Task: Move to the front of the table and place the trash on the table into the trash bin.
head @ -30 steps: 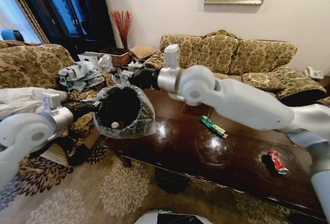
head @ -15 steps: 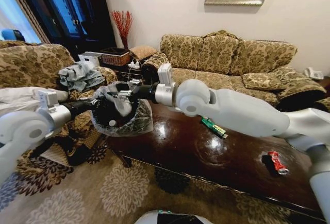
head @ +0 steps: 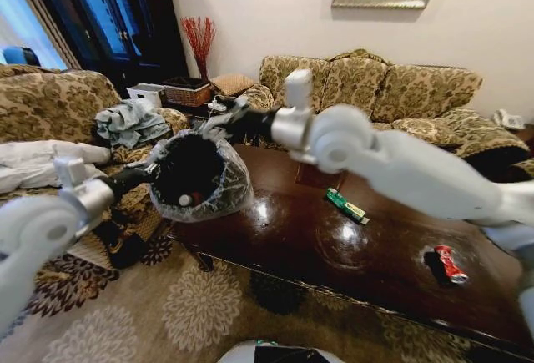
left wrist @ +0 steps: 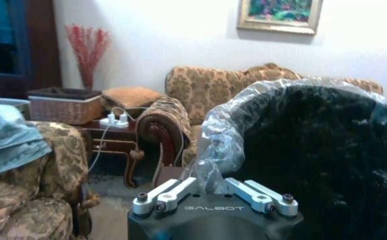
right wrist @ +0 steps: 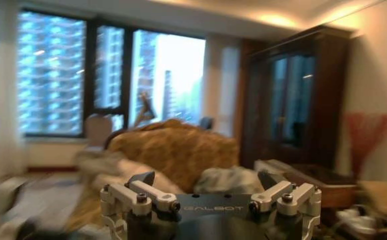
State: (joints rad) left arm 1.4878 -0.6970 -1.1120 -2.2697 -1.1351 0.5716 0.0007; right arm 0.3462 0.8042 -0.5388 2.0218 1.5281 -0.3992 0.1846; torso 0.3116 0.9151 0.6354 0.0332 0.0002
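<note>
At the left of the head view, the left claw [head: 148, 168] is clamped on the liner at the bin [head: 196, 181] rim, holding the bin tilted, mouth twd the robot, just off the bench [head: 334, 250] corner. Two small bits of trash already lie inside. Above the far rim the right claw [head: 227, 113] hangs w/ fingers wide apart and nothing btwn them. Further right on the bench: the green wrapper [head: 345, 205] mid-top, then the red can [head: 449, 263] nr the right end, well apart from the bin. To do this well, I'd keep the bin steady, swing the right arm clear w/o clipping the liner, then come down over the wrapper along its short side, since it lies flat.
</note>
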